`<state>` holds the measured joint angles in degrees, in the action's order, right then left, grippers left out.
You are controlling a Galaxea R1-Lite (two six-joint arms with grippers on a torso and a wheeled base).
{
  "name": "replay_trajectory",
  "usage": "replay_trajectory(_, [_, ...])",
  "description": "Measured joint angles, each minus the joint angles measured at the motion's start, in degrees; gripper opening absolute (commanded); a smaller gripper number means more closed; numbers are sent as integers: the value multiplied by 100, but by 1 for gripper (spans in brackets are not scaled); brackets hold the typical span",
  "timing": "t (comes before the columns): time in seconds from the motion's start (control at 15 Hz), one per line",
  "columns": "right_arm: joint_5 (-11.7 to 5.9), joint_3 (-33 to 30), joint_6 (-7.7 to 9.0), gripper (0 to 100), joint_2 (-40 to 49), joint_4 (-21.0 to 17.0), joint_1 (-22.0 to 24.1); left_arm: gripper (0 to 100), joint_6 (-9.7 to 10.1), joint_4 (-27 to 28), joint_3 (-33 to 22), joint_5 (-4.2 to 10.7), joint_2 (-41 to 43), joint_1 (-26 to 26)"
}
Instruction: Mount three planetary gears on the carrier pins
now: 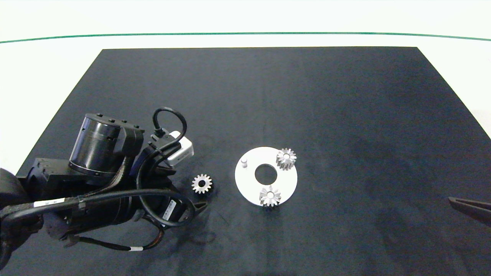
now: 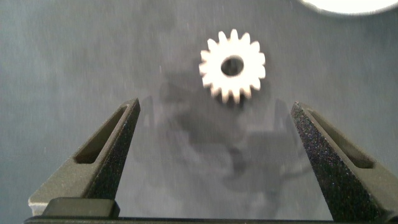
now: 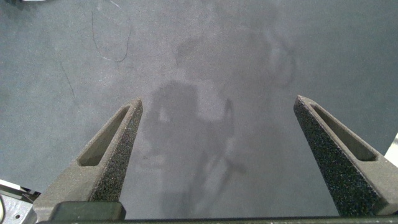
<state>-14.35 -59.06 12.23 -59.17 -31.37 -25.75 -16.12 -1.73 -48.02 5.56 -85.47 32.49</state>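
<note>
1. Silver-grey loose gear [image 1: 201, 183] lying flat on the black mat [image 1: 345, 115], just left of the white disc [image 1: 285, 182], not touching it.
2. Two more gears already sitting on the disc: far gear [image 1: 286, 158] and near gear [image 1: 270, 196], each on a pin.
3. Third pin [image 1: 244, 162] bare, at the disc's left side.
4. Left gripper [image 2: 214, 127] spread wide, empty, just short of the loose gear.
5. Right gripper [image 3: 217, 124] also gaping, nothing between the fingers, parked over bare mat at the right edge.
</note>
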Motion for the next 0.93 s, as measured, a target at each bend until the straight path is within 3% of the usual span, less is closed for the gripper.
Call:
replay_trajectory(0.47, [2,6,-2,100,-24,2,4,100,151,-461,-2,11,-413,87])
replay_trajectory(0.93, [0,11,-2,100,-41,-2,4,86,295,-610,32,30,-557,130])
